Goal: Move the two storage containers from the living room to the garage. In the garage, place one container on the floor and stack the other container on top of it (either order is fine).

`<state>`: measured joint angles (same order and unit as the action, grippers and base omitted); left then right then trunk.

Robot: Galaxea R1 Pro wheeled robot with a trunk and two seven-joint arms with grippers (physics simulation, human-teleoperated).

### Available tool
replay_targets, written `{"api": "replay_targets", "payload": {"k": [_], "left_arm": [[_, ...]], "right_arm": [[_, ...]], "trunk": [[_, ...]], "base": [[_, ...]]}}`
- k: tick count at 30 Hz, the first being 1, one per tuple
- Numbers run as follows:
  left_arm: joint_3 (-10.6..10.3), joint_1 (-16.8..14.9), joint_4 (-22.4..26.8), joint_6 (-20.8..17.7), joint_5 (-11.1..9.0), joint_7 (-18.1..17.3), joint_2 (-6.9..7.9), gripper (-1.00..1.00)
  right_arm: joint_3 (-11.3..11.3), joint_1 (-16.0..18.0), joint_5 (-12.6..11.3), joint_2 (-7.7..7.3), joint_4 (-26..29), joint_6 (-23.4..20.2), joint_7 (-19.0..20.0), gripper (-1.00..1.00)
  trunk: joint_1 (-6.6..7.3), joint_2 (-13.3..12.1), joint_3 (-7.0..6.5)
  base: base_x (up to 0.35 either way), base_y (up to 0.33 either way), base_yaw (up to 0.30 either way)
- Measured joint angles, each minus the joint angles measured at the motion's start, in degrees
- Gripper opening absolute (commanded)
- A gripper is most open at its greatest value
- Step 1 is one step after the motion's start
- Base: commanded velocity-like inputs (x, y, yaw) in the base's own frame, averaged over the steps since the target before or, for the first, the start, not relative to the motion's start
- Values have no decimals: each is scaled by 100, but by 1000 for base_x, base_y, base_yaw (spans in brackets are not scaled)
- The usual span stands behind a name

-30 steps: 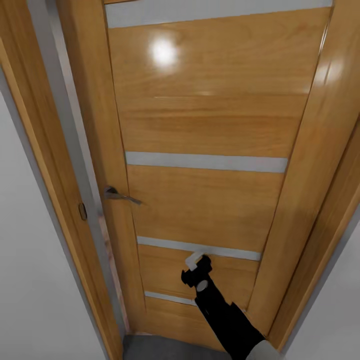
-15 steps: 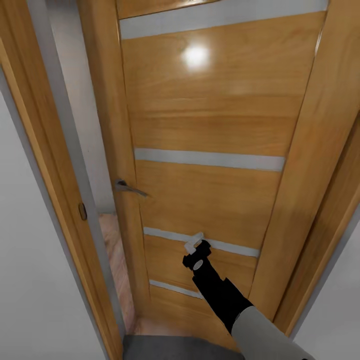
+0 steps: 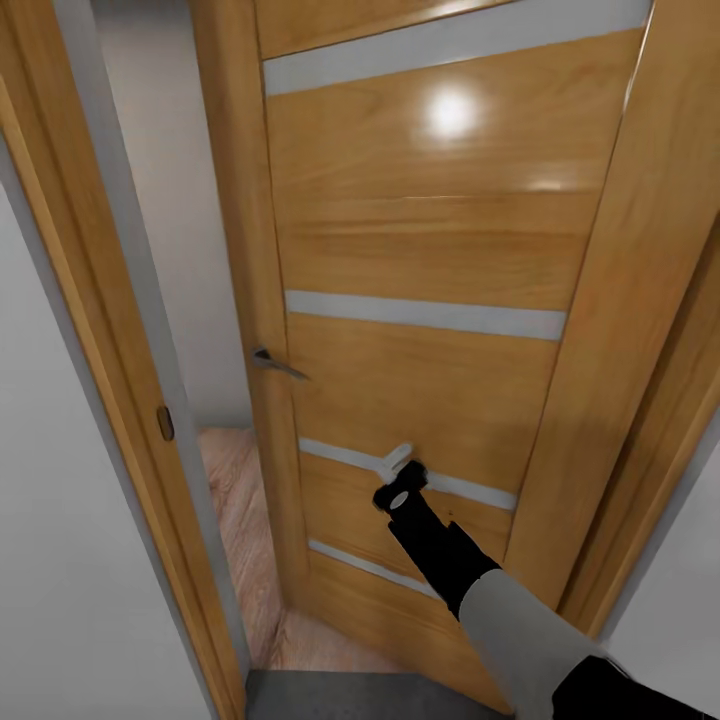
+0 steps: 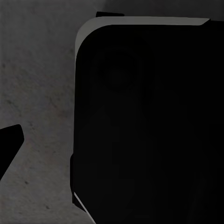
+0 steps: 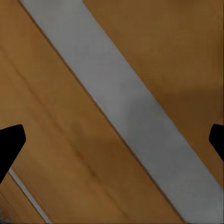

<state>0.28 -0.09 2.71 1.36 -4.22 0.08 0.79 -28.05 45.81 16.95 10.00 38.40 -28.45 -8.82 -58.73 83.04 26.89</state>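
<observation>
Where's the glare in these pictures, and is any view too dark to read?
Head view: a round bright glare spot sits on the glossy wooden door, which the right gripper meets lower down. Left wrist view: mostly a black body with little detail, beside dim speckled grey floor. Right wrist view: evenly lit, soft, no glare.

Past the edge of the part-open wooden door (image 3: 420,300), a strip of light wood plank floor (image 3: 245,540) shows through the gap. On the near side of the threshold lies dark grey concrete floor (image 3: 340,695), which in the left wrist view appears rough and speckled (image 4: 37,84).
</observation>
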Motion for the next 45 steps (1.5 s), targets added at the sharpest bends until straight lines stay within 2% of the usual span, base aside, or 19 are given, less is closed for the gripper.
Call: {"api": "replay_targets", "payload": {"k": [7,8,10,12,21,26,40,43,45], "left_arm": [[0,0,0,0,-2,0,0,100],[0,0,0,0,-1,0,0,100],[0,0,0,0,0,0,0,100],[0,0,0,0,-4,0,0,100],[0,0,0,0,-4,0,0,100],[0,1,0,0,-2,0,0,100],[0,0,0,0,0,0,0,100],[0,0,-1,1,-1,0,0,100],[0,0,-2,1,0,0,0,100]], "right_arm": [[-3,603,-418,0,-345,-4,-103,100],[-4,668,-353,0,-370,-15,-131,100],[-1,849,-423,0,-508,-10,-158,100],[-4,954,-379,0,-572,-18,-177,100],[-8,998,-413,0,-489,-219,-171,100],[-15,1010,-347,0,-298,-360,-181,100],[-23,1589,-863,0,-336,-500,-185,100],[-33,1744,-967,0,-526,-478,-197,100],[-35,1862,-1122,0,-744,-447,-205,100]], "trunk": [[0,0,0],[0,0,-1],[0,0,0],[0,0,-1],[0,0,0],[0,1,0],[0,1,0],[1,1,-2],[1,1,-2]], "base": [[0,0,0],[0,0,0],[0,0,0],[0,0,0],[0,0,0],[0,0,0],[0,0,0],[0,0,0],[0,0,0]]}}
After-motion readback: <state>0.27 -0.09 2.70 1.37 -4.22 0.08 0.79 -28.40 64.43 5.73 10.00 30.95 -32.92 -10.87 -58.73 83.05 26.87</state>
